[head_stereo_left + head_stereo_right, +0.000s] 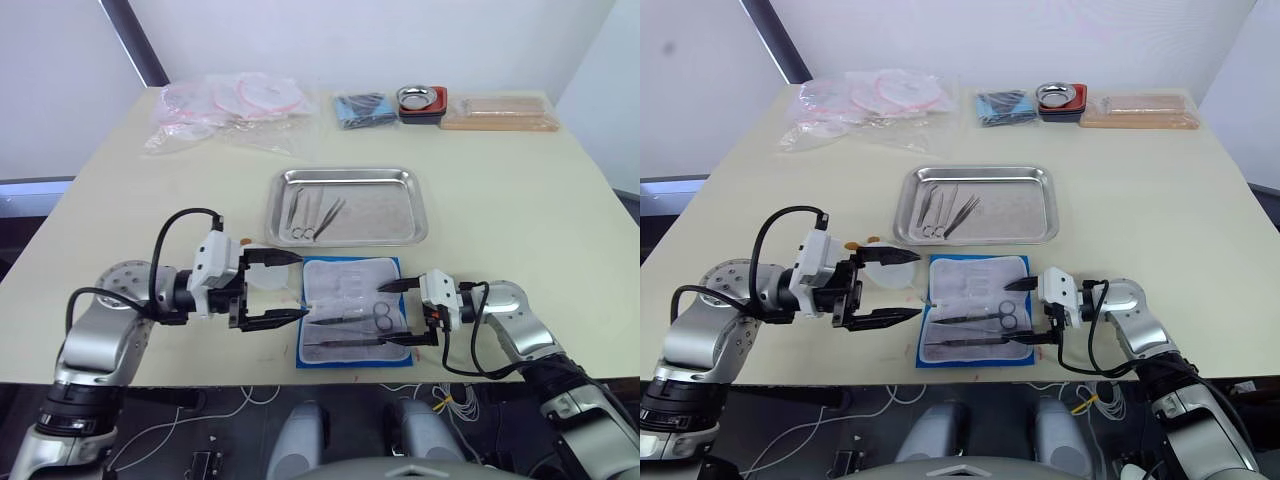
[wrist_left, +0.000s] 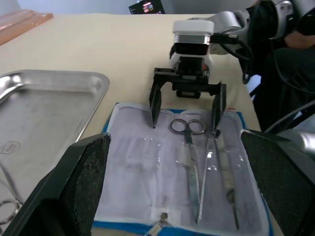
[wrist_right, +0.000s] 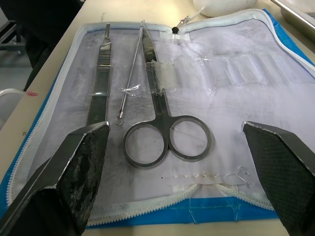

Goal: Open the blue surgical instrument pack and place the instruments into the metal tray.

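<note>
Lying open, pack (image 1: 350, 312); scissors (image 3: 165, 125) rings facing right claw (image 1: 408, 312).

No legible text, label, brand, number or sign appears on any surface. A small embossed mark on the floor of the metal tray (image 2: 10, 147) is too faint to read, and the coloured display at 12 o'clock in the left wrist view is too blurred to read.
</note>
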`<state>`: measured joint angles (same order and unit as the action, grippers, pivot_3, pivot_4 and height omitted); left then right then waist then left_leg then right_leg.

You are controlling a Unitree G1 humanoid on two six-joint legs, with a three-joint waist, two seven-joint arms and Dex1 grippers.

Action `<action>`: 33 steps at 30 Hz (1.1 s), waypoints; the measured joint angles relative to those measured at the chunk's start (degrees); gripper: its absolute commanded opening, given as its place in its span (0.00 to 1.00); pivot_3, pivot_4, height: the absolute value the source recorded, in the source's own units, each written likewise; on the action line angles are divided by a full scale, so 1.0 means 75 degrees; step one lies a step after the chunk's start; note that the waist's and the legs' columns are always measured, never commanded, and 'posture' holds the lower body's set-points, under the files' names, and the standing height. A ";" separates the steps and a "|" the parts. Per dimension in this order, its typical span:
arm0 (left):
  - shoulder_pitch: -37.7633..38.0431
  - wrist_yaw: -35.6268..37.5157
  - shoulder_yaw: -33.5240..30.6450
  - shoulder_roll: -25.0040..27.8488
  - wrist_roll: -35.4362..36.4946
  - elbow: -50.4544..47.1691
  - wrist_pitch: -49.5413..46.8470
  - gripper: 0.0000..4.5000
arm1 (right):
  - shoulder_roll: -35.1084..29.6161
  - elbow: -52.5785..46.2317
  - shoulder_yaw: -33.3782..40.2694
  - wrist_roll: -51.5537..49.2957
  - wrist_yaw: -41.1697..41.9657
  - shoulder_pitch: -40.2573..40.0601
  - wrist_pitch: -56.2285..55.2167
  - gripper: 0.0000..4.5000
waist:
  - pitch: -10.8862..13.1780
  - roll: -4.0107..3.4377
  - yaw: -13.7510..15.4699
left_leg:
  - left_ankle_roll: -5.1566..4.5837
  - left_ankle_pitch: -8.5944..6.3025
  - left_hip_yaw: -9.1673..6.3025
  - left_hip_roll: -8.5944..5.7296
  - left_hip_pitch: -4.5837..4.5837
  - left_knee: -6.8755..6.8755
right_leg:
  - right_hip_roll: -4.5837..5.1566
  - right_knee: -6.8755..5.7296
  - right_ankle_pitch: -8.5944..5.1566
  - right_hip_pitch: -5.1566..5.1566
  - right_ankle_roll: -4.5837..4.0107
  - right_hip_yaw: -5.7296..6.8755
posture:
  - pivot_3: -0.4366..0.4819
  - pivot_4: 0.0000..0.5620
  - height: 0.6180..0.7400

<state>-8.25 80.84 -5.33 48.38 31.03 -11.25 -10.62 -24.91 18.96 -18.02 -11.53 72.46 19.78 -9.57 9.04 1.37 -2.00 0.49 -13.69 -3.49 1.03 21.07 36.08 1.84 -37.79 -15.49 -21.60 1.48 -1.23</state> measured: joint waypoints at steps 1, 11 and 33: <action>0.0013 0.0075 -0.0008 0.0030 -0.0002 0.0027 0.0050 1.00 | -0.0001 -0.0002 0.0002 -0.0001 0.0001 -0.0002 0.0000 1.00 | 0.0000 0.0000 0.0002 | 0.0000 0.0000 0.0001 0.0000 0.0000 -0.0002 | 0.0000 0.0001 0.0000 -0.0001 0.0000 0.0000 | 0.48 0.27 1.00; 0.0292 0.0838 -0.0105 0.0110 0.0213 0.0099 0.0444 1.00 | -0.0071 -0.0120 0.0136 -0.0065 0.0038 -0.0161 0.0007 1.00 | 0.0017 -0.0011 0.0064 | -0.0001 0.0000 -0.0007 0.0003 0.0014 -0.0003 | 0.0008 0.0015 0.0000 -0.0007 0.0000 -0.0020 | 0.48 0.27 1.00; 0.0011 0.0498 0.0876 -0.1025 -0.0621 0.0708 0.1656 1.00 | -0.0699 -0.1776 0.0863 -0.0930 -0.0030 -0.0803 0.0978 1.00 | 0.0151 -0.0071 0.0178 | -0.0002 0.0002 0.0001 -0.0041 0.0208 0.0037 | -0.0020 -0.0015 0.0039 -0.0166 0.0005 0.0043 | 0.48 0.27 1.00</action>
<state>-8.18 84.58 1.24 40.69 26.38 -5.94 1.79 -30.15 5.64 -11.55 -18.50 72.23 13.75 -2.23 10.17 0.84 -0.66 0.47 -13.68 -3.48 0.73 22.64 36.36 1.69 -37.90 -15.19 -22.85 1.52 -0.90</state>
